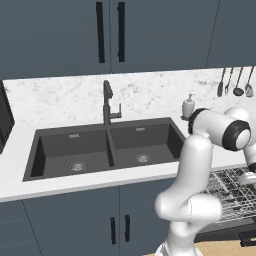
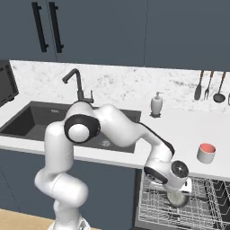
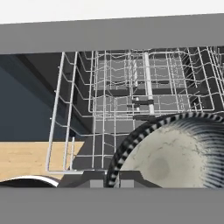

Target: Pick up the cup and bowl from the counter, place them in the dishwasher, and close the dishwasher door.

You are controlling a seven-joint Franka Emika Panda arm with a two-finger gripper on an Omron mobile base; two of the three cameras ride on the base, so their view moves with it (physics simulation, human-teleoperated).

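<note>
**A:** Ceramic, striped rim: that's the bowl (image 3: pixel 175 153), pinched in my gripper (image 2: pixel 179 196), jaws nearly together on its edge. I hold it low over the dishwasher (image 2: pixel 197 211) rack so it drops between the wires.

**B:** And the cup (image 2: pixel 206 153)?

**A:** Red inside, standing on the counter (image 2: pixel 179 130) just above the rack. Door's down, so I judge it goes last.
</note>
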